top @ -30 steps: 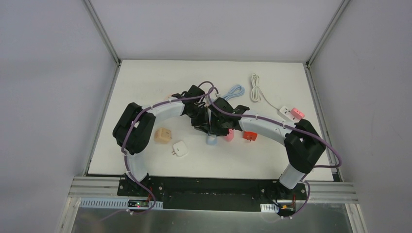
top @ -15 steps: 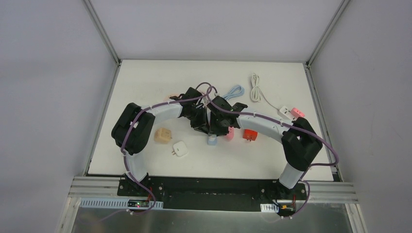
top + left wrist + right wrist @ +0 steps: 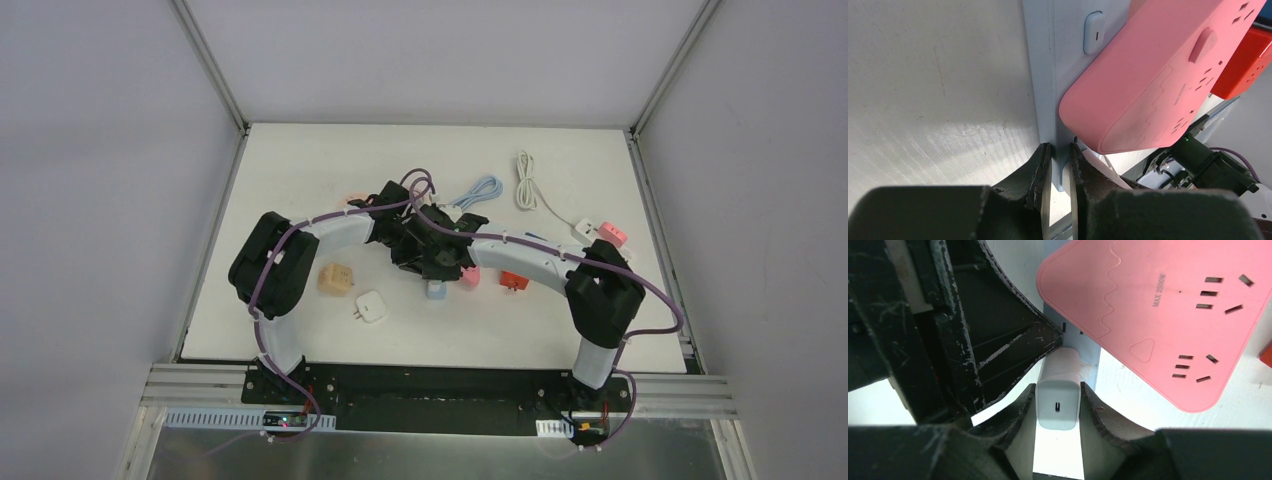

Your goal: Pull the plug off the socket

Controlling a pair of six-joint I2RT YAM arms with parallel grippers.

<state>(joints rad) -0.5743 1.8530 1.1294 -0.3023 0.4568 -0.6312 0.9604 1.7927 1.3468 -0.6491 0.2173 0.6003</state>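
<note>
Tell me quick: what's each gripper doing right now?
Left gripper: closed, pinching the edge of the blue power strip.
Right gripper: closed around the white plug.

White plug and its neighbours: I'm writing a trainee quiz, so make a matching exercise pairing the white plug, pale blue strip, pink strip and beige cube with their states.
1 white plug
2 pale blue strip
3 pink strip
4 beige cube

A clamped at its edge by the left jaws
B lying free beside the left arm
C between the right jaws
D ungripped, visible outlets empty

Pairs: 1-C, 2-A, 3-D, 4-B.
</note>
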